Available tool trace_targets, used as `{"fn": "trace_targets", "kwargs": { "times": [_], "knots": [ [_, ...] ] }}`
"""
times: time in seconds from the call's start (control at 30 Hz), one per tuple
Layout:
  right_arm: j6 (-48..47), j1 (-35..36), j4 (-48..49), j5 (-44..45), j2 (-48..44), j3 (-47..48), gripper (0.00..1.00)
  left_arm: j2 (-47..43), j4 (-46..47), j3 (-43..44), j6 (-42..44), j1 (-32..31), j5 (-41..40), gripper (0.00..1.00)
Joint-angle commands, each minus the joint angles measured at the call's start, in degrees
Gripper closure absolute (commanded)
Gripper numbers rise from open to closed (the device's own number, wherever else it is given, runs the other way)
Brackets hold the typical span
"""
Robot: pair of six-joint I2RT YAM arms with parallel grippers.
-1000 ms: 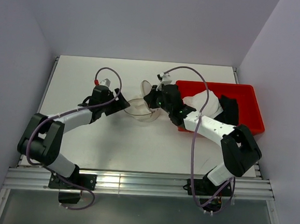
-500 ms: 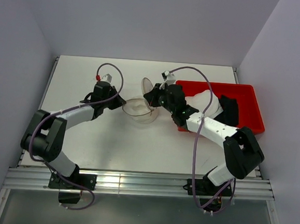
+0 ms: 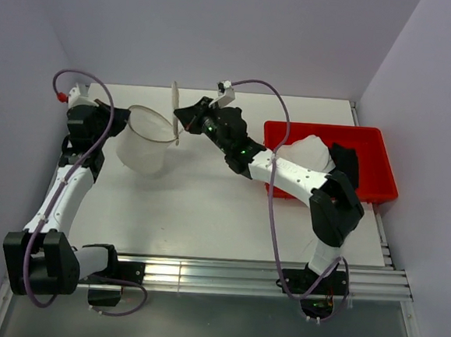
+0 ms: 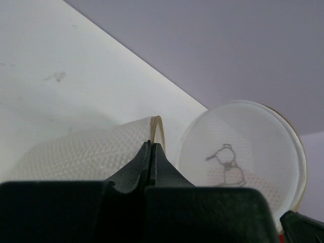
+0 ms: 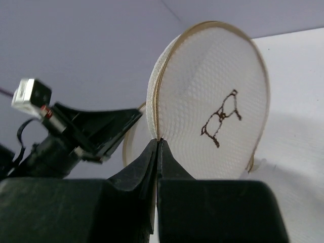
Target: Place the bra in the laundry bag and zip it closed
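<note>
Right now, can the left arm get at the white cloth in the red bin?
Probably not. The left tool is shut on the bag at the far left; the cloth lies in the bin at the far right, with the right arm across the way.

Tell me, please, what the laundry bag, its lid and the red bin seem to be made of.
The laundry bag looks like thin white mesh fabric, matte and translucent: a fine honeycomb weave shows in the left wrist view. Its lid seems the same mesh, edged with tan binding. The red bin is probably moulded plastic: smooth, evenly coloured walls.
</note>
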Motion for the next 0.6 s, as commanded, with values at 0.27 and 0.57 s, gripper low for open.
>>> {"fn": "trace_targets", "kwargs": {
  "times": [0.27, 0.57],
  "knots": [
    [10.7, 0.1, 4.1, 4.1, 15.0, -1.7, 0.99, -7.2, -2.1, -16.2, -3.5, 9.5, 0.6, 1.00],
    [8.0, 0.1, -0.7, 9.0, 10.0, -8.3, 0.77, -16.7, -4.4, -25.5, -6.4, 9.6, -3.3, 0.94]
  ]
}}
